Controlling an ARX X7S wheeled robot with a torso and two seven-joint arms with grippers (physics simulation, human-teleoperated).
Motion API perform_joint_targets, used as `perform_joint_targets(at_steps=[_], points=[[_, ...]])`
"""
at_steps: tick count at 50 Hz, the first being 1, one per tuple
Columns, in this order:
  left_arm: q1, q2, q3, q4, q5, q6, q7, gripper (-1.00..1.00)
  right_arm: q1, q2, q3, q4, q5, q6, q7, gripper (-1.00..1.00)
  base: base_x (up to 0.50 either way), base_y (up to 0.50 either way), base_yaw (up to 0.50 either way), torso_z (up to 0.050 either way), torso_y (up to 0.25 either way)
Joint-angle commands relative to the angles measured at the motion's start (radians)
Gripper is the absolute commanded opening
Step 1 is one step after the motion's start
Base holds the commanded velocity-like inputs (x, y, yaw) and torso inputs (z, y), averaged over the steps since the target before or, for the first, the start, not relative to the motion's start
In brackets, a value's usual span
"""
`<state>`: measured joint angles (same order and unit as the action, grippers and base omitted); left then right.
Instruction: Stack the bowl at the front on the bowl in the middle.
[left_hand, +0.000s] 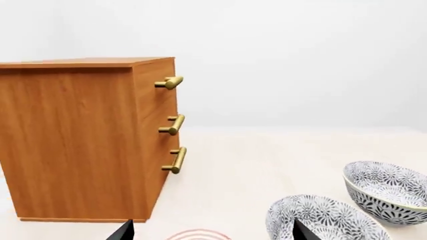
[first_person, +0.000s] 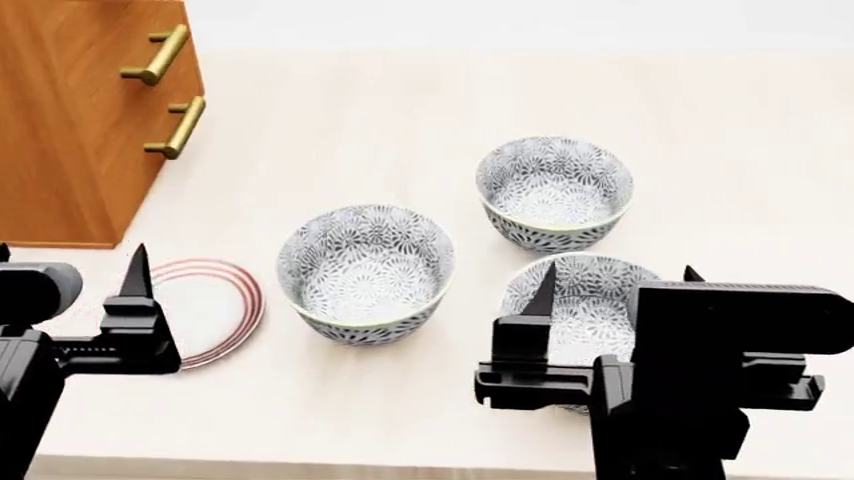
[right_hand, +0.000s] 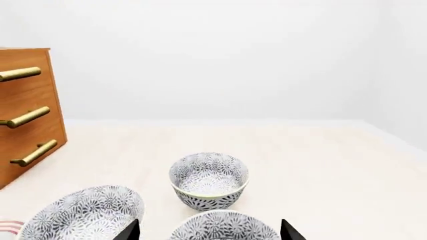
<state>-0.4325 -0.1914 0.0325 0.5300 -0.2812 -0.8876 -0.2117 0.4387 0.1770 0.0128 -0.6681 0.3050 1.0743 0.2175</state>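
Observation:
Three grey floral bowls stand on the table. The bowl at the front lies nearest me, under my right gripper. That gripper is open, its black fingertips still well above the bowl. The bowl in the middle stands to its left, empty. The third bowl is farther back. My left gripper hangs open with nothing in it.
A flat red-ringed plate lies under my left gripper, left of the middle bowl. A wooden drawer cabinet with brass handles stands at the back left. The table's front edge runs just below both grippers.

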Motion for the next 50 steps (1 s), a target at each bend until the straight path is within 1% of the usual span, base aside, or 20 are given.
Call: perform_joint_targets(at_steps=[1, 5, 11, 14, 16, 17, 28, 50], points=[[-0.002, -0.009, 0.014, -0.002, 0.013, 0.020, -0.013, 1.00, 0.009, 0.015, -0.028, 0.004, -0.005, 0.004, 0.013, 1.00, 0.00, 0.50, 0.00, 0.000, 0.000], [-0.003, -0.011, 0.015, -0.005, 0.011, 0.022, -0.013, 1.00, 0.008, 0.016, -0.041, 0.026, -0.008, -0.010, 0.011, 1.00, 0.00, 0.41, 0.00, 0.000, 0.000], [-0.003, -0.011, 0.018, -0.015, 0.011, 0.033, -0.016, 1.00, 0.013, 0.019, -0.061, 0.048, -0.019, -0.005, 0.025, 1.00, 0.00, 0.00, 0.00, 0.000, 0.000], [0.000, -0.012, 0.018, -0.021, 0.011, 0.041, -0.016, 1.00, 0.001, 0.029, -0.079, 0.044, -0.030, -0.028, 0.027, 1.00, 0.00, 0.00, 0.00, 0.000, 0.000], [0.003, -0.012, 0.019, -0.023, 0.011, 0.047, -0.016, 1.00, 0.008, 0.024, -0.061, 0.045, 0.009, 0.000, -0.004, 1.00, 0.00, 0.00, 0.00, 0.000, 0.000], [0.006, -0.013, 0.020, -0.021, 0.011, 0.048, -0.017, 1.00, -0.002, 0.030, -0.065, 0.039, 0.014, -0.018, -0.018, 1.00, 0.25, 0.00, 0.00, 0.000, 0.000], [0.010, -0.019, 0.027, -0.028, 0.010, 0.060, -0.019, 1.00, -0.003, 0.038, -0.094, 0.040, 0.001, -0.029, -0.003, 1.00, 0.50, -0.01, 0.00, 0.000, 0.000], [0.005, -0.026, 0.035, -0.029, 0.001, 0.067, -0.028, 1.00, 0.007, 0.051, -0.108, 0.038, 0.005, -0.023, 0.008, 1.00, 0.50, 0.00, 0.00, 0.000, 0.001]])
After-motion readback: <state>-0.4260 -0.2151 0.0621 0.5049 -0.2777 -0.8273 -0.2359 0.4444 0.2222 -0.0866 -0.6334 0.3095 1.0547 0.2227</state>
